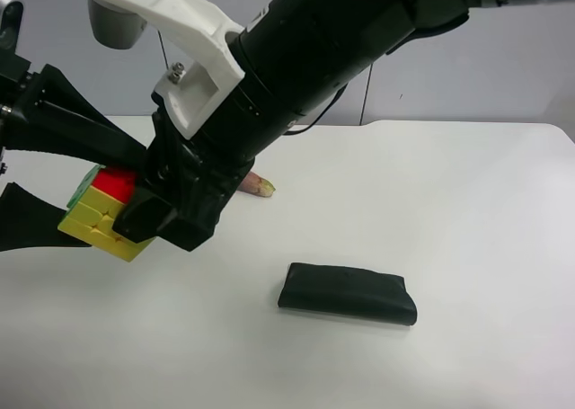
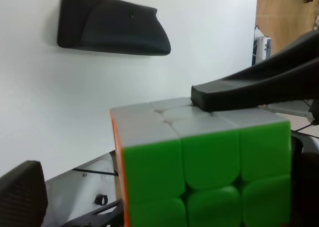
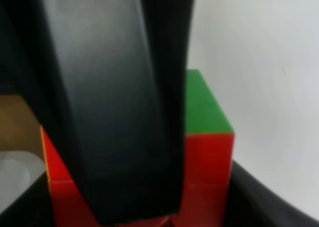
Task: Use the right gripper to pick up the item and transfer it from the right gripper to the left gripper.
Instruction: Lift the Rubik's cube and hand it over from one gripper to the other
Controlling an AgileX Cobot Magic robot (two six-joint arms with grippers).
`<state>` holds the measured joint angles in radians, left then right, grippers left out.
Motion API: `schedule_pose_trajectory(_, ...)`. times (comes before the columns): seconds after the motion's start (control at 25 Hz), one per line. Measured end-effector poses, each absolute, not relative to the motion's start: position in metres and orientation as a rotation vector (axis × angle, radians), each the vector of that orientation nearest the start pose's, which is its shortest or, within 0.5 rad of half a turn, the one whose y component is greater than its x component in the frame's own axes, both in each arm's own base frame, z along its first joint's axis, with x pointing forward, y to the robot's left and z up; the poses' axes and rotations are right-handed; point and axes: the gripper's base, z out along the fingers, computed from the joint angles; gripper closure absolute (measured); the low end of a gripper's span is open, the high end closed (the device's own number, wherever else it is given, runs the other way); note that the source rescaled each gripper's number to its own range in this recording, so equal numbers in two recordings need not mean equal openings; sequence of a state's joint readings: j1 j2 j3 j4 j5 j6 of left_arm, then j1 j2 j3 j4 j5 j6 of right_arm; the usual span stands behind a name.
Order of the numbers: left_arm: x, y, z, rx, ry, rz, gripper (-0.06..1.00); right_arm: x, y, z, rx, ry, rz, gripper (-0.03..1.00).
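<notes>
The puzzle cube (image 1: 101, 213) shows red, yellow and green tiles and is held above the table at the exterior high view's left. My right gripper (image 1: 139, 213), on the thick black arm with the white bracket (image 1: 184, 40), is shut on it. In the right wrist view one black finger (image 3: 124, 137) lies across the cube's red and green faces (image 3: 207, 117). My left gripper (image 1: 85, 193) stands open with its wedge-shaped fingers (image 1: 63, 121) above and below the cube. In the left wrist view the cube (image 2: 204, 162) fills the space between the fingers, and one pad (image 2: 20, 192) stands apart from it.
A flat black pouch (image 1: 347, 292) lies on the white table (image 1: 467, 211) right of centre; it also shows in the left wrist view (image 2: 109, 27). A pinkish stub (image 1: 260, 185) pokes out from behind the right arm. The table's far edge meets a grey wall.
</notes>
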<state>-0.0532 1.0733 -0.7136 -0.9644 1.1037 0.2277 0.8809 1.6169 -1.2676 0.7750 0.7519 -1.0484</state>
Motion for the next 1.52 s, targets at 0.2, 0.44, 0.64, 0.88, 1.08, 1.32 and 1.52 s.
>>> schedule_pose_trajectory(0.2,0.1697,-0.0759,0.2877,-0.138,2.617,-1.238,-0.06,0.1911,0.2995,0.2997,-1.661,1.780,0.803,0.96)
schedule_pose_trajectory(0.44,0.1697,-0.0759,0.2877,-0.183,2.626,-1.249,-0.06,0.1903,0.3012,0.3017,-1.659,1.746,0.827,0.96)
schedule_pose_trajectory(0.64,0.1684,-0.0764,0.2877,-0.229,2.646,-1.271,-0.06,0.1892,0.3028,0.3036,-1.662,1.710,0.850,0.96)
schedule_pose_trajectory(0.88,0.1664,-0.0770,0.2877,-0.290,2.674,-1.301,0.03,0.1890,0.3031,0.3041,-1.667,1.695,0.853,0.96)
schedule_pose_trajectory(1.08,0.1660,-0.0771,0.2877,-0.300,2.679,-1.306,0.25,0.1887,0.3031,0.3041,-1.672,1.692,0.853,0.96)
schedule_pose_trajectory(1.32,0.1659,-0.0787,0.2897,-0.312,2.665,-1.348,0.78,0.1880,0.3029,0.3039,-1.679,1.692,0.858,0.96)
schedule_pose_trajectory(1.52,0.1660,-0.0789,0.2901,-0.310,2.662,-1.354,0.92,0.1877,0.3028,0.3035,-1.682,1.693,0.861,0.96)
